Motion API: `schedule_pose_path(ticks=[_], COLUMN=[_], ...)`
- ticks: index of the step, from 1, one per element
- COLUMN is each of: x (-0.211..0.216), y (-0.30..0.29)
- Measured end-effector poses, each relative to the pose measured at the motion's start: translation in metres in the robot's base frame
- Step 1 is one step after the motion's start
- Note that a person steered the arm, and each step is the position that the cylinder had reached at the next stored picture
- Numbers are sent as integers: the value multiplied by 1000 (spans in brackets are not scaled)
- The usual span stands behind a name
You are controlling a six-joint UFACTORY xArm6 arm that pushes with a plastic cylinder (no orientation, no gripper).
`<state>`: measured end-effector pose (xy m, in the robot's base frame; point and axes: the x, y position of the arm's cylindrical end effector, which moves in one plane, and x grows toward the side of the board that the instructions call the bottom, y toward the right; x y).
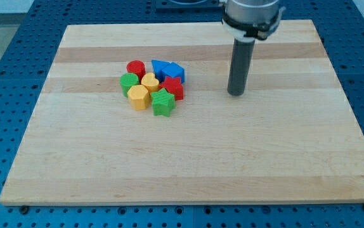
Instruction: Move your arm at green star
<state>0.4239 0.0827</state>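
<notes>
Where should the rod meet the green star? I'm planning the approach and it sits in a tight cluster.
No grip possible; contact only. The green star shows free faces toward the view's bottom and right. My tip stands to its right, so come in from the right, since the other blocks crowd its top-left.

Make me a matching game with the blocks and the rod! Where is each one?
Things:
1. green star
2. red cylinder
3. my tip
4. blue blocks

Places:
A. alone, to the view's right of the pile
B. pile's bottom edge, nearest the view's bottom
C. pile's top left
D. pile's top right

Pairs: 1-B, 2-C, 3-A, 4-D
</notes>
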Motion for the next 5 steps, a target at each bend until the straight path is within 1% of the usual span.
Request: schedule_pose_path(ticks=[2, 3, 4, 5], x=[61, 70, 70, 69], y=[-72, -104, -120, -120])
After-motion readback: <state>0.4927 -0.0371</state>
